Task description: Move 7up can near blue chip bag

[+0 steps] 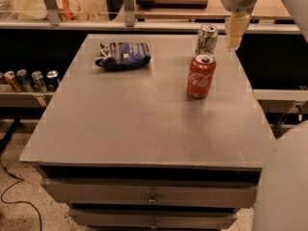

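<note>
Soft even light, faint shadows; gripper [233, 43] hangs over table's [144, 129] far-right edge.

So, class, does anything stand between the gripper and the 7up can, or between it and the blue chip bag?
Only the 7up can does, between the gripper and the bag. The gripper hangs just beside the 7up can. Bare table runs from that can to the blue chip bag; the Coca-Cola can stands nearer, off that line.

Grey table [144, 129] with drawers [151, 196] on speckled floor [19, 177], cans [29, 80] shelved left; claw [233, 44] above its far-right corner.
</note>
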`<move>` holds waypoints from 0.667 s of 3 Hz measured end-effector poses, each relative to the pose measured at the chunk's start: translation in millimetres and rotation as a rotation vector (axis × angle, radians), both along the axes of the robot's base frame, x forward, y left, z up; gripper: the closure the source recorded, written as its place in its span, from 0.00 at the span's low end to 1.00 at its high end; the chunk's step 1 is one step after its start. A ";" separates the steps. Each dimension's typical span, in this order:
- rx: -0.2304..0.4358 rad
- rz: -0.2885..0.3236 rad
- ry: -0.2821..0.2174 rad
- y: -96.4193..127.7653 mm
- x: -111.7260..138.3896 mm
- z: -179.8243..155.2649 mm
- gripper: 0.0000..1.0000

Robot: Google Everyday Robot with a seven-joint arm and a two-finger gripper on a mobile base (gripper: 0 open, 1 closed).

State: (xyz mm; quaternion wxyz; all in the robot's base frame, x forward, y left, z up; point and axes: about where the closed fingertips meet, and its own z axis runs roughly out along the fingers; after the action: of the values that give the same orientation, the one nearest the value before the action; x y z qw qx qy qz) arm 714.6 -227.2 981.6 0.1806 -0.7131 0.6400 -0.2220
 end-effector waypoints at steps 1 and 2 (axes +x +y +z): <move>0.053 0.006 0.027 7.6 9.7 -6.5 0.00; 0.112 0.014 0.062 19.8 14.5 -13.1 0.00</move>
State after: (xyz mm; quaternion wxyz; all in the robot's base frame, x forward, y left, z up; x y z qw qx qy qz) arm 729.1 -207.4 968.5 0.2020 -0.7126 0.6519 -0.1624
